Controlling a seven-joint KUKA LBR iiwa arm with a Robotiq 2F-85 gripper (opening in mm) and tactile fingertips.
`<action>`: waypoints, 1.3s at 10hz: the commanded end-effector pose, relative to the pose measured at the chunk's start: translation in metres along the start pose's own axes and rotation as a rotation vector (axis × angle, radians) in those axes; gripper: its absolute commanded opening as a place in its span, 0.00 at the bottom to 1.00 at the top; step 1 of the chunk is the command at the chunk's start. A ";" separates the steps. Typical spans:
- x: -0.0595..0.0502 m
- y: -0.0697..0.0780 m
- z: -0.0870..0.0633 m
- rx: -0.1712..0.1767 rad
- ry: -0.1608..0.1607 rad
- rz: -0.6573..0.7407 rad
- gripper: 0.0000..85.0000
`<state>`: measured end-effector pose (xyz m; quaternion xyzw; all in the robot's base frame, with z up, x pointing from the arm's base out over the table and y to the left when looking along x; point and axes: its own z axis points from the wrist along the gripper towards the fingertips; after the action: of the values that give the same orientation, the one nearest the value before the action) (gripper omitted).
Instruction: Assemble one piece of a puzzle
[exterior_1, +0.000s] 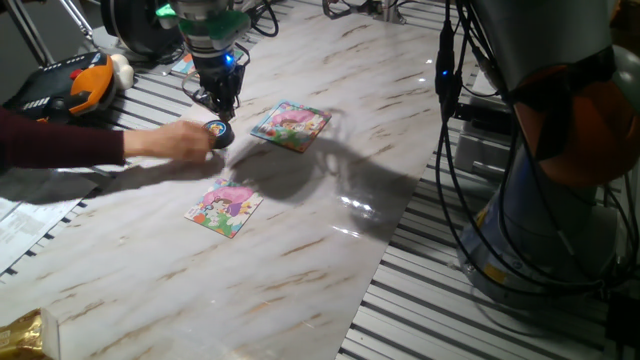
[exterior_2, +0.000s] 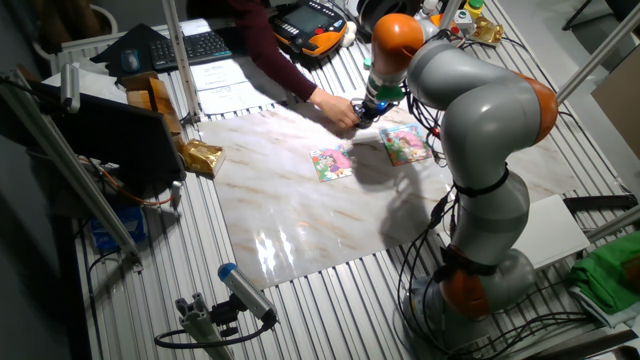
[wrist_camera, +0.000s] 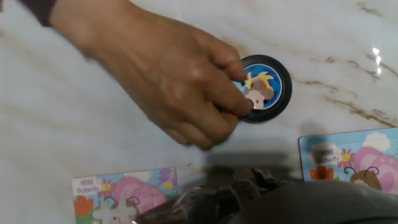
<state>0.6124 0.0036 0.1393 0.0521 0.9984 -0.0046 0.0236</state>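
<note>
A person's hand (wrist_camera: 180, 81) is in over the marble tabletop (exterior_1: 300, 250), fingers pinched on the black round disc (wrist_camera: 268, 87), and sitting on that disc's blue centre is the piece (wrist_camera: 256, 92), a small knobbly jigsaw bit with yellow, brown and pale pink print; its outline is partly covered by the fingertips, so which way it points or runs longest cannot be told. The gripper (exterior_1: 222, 105) hangs just above the disc in the fixed views, right beside the hand; in the hand view only a dark blur of it shows at the bottom edge, so how far the jaws are parted cannot be told, and nothing shows between them. Two puzzle boards lie flat: the near board (exterior_1: 224, 207) and the far board (exterior_1: 291, 126), well apart from each other. In the hand view both carry the word "Butterfly" under some small characters, and the left one shows a piece-shaped gap near its lower edge.
</note>
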 end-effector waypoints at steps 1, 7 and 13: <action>0.000 0.000 0.000 -0.007 0.006 -0.004 0.01; 0.001 0.000 0.002 -0.021 -0.002 -0.014 0.01; 0.000 -0.001 0.002 -0.025 -0.007 -0.020 0.01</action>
<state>0.6119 0.0028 0.1373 0.0421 0.9987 0.0074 0.0275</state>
